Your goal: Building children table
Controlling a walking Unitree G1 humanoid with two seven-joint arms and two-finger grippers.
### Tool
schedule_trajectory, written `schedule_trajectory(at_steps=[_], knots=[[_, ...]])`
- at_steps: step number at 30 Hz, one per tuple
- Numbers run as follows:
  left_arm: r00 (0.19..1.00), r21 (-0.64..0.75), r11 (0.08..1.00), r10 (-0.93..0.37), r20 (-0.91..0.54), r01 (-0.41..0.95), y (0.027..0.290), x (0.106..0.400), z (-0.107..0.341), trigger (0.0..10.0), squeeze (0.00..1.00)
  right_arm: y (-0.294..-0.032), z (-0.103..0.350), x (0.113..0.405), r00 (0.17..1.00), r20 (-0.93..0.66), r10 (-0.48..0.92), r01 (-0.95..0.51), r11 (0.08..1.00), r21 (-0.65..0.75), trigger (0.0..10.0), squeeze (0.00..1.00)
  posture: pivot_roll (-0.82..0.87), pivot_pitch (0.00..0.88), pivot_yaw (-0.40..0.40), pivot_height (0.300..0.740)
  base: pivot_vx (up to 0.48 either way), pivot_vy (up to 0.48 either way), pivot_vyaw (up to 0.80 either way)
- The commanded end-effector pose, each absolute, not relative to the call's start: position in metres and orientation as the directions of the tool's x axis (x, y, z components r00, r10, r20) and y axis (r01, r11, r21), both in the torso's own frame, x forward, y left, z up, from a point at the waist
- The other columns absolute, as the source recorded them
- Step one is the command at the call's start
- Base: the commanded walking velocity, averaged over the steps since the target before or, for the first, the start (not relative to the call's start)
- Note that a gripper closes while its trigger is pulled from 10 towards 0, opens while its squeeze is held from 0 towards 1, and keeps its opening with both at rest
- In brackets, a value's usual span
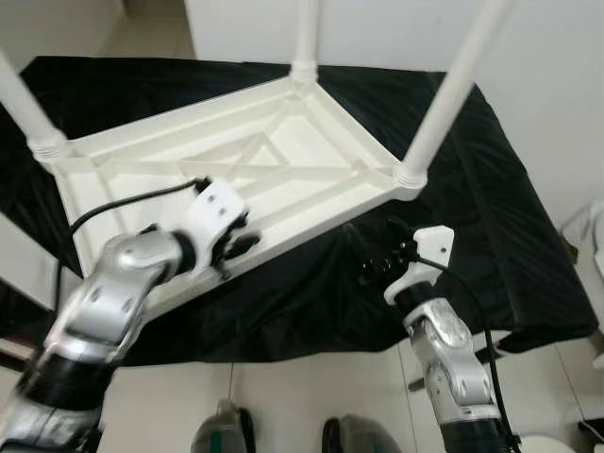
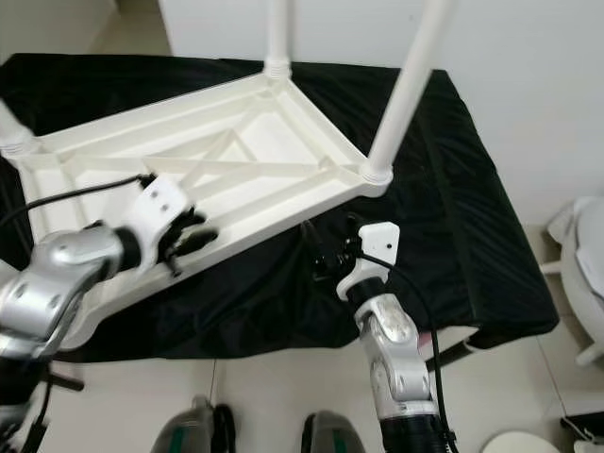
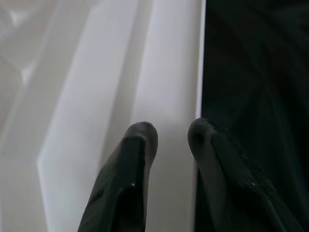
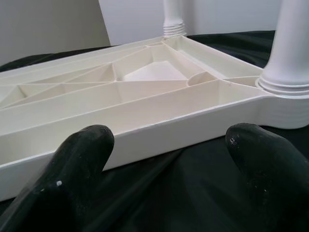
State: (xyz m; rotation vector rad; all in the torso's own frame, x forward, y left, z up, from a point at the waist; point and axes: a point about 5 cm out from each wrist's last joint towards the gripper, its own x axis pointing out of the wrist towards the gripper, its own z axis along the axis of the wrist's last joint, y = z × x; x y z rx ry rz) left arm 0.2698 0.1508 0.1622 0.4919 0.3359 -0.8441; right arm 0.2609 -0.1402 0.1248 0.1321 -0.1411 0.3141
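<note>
Tabletop (image 1: 283, 160) lies upside down on the black worktop (image 1: 491, 208), four legs up. The left gripper (image 1: 236, 247) sits at its near rim, fingers slightly apart over the edge. The right gripper (image 1: 373, 255) waits beside that rim, fingers wide apart.

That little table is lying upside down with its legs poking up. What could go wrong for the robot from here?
The upside-down white plastic tabletop lies on a loose black cloth, so a push from the left gripper at its near rim might slide it. Four white screwed-in legs stand tall; an arm swing could knock one. The open right gripper may snag the cloth's folds.
</note>
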Motion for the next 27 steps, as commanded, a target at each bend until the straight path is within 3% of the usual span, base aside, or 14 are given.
schedule_trajectory(at_steps=[1, 7, 14, 27], knots=[[0.585, 0.247, 0.538, -0.663, -0.466, 0.806, 0.153, 0.263, 0.168, 10.0, 0.0, -0.139, 0.121, 0.26, 0.942, 0.139, 0.305, -0.32, 0.942, 0.103, 10.0, 0.0, -0.09, 0.057, 0.003, 0.74, 0.0, 0.0, 0.0], [0.54, 0.226, 0.499, -0.684, -0.49, 0.837, 0.156, 0.254, 0.168, 10.0, 0.0, -0.139, 0.121, 0.26, 0.941, 0.136, 0.31, -0.324, 0.941, 0.097, 10.0, 0.0, -0.09, 0.059, 0.002, 0.74, 0.0, 0.0, 0.0], [0.569, 0.252, 0.523, -0.631, -0.528, 0.814, 0.159, 0.257, 0.16, 10.0, 0.0, -0.131, 0.116, 0.252, 0.902, 0.103, 0.419, -0.425, 0.904, 0.048, 10.0, 0.0, -0.09, 0.067, 0.002, 0.74, 0.0, 0.0, 0.0], [0.6, 0.332, 0.519, -0.524, -0.604, 0.788, 0.168, 0.26, 0.144, 10.0, 0.0, -0.132, 0.115, 0.25, 0.893, 0.092, 0.441, -0.445, 0.895, 0.025, 10.0, 0.0, -0.1, 0.07, 0.001, 0.74, 0.0, 0.0, 0.0]])
